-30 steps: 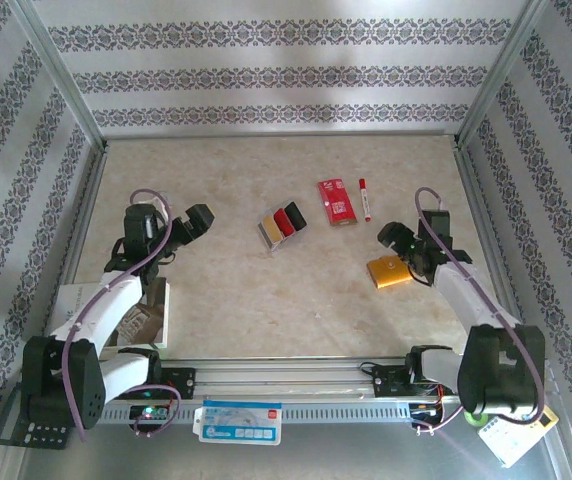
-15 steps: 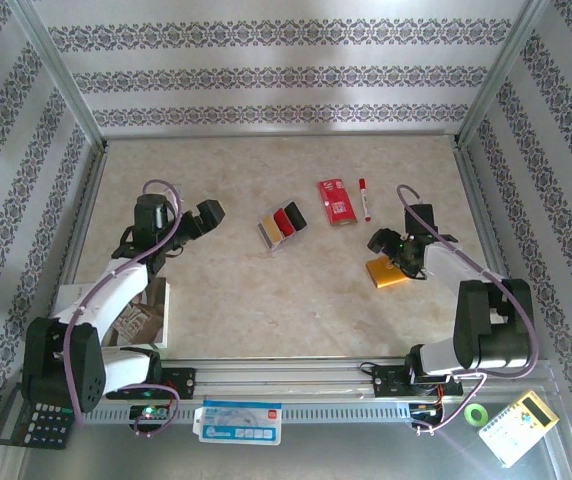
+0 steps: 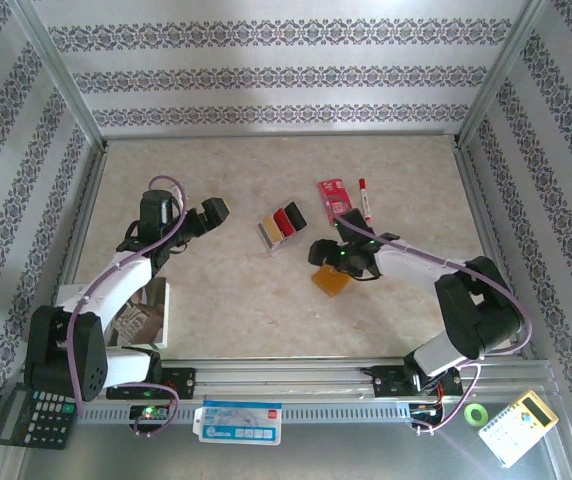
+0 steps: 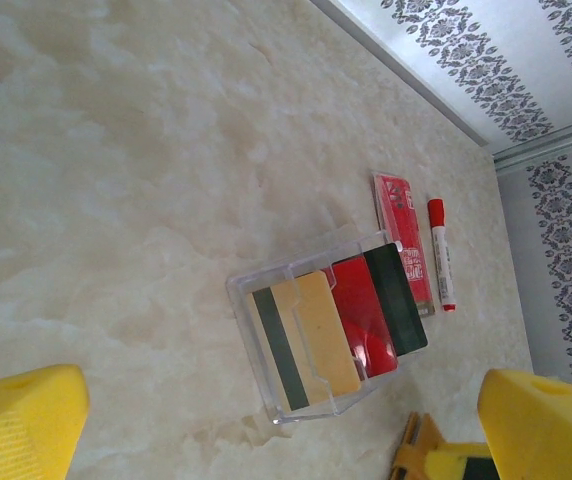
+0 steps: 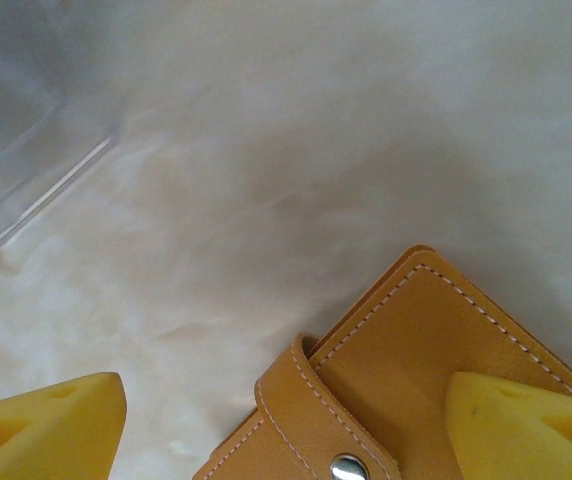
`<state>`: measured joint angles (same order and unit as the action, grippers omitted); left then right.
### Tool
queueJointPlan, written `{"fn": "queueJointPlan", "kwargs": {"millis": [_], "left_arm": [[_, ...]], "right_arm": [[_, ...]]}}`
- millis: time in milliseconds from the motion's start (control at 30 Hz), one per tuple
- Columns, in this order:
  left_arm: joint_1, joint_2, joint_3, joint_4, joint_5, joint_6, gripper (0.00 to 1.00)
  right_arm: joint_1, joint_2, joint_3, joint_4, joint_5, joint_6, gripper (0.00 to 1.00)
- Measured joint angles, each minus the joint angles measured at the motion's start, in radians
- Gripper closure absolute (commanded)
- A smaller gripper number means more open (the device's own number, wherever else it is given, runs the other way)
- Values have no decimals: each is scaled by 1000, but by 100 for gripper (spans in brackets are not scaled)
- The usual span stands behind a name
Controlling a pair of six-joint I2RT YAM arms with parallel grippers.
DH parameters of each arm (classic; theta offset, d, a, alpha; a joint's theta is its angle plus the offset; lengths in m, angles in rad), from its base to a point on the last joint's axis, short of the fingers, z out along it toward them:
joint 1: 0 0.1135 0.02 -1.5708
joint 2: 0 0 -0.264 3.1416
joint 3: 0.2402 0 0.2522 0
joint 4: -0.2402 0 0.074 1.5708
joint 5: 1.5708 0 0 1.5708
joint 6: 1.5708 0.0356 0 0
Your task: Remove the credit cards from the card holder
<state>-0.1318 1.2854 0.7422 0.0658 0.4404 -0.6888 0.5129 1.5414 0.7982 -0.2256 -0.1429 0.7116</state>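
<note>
Seen from above, the card holder, orange and closed by a snap tab, lies right of frame centre, just below the right gripper. That gripper's jaws are spread wide. In the right wrist view one corner of the holder lies between the yellow pads, and the lower-left pad is clear of it. The credit cards, tan, red and black, are enclosed side by side in a clear tray, up-left of the holder. The left gripper, fully spread, is held left of the tray. A red packet and a red marker are seen above the holder.
</note>
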Motion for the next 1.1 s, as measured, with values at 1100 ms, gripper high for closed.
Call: {"fn": "queueJointPlan", "kwargs": {"millis": [1100], "left_arm": [[-13, 27, 47, -124, -26, 34, 0]], "right_arm": [[67, 52, 67, -150, -95, -96, 19]]}}
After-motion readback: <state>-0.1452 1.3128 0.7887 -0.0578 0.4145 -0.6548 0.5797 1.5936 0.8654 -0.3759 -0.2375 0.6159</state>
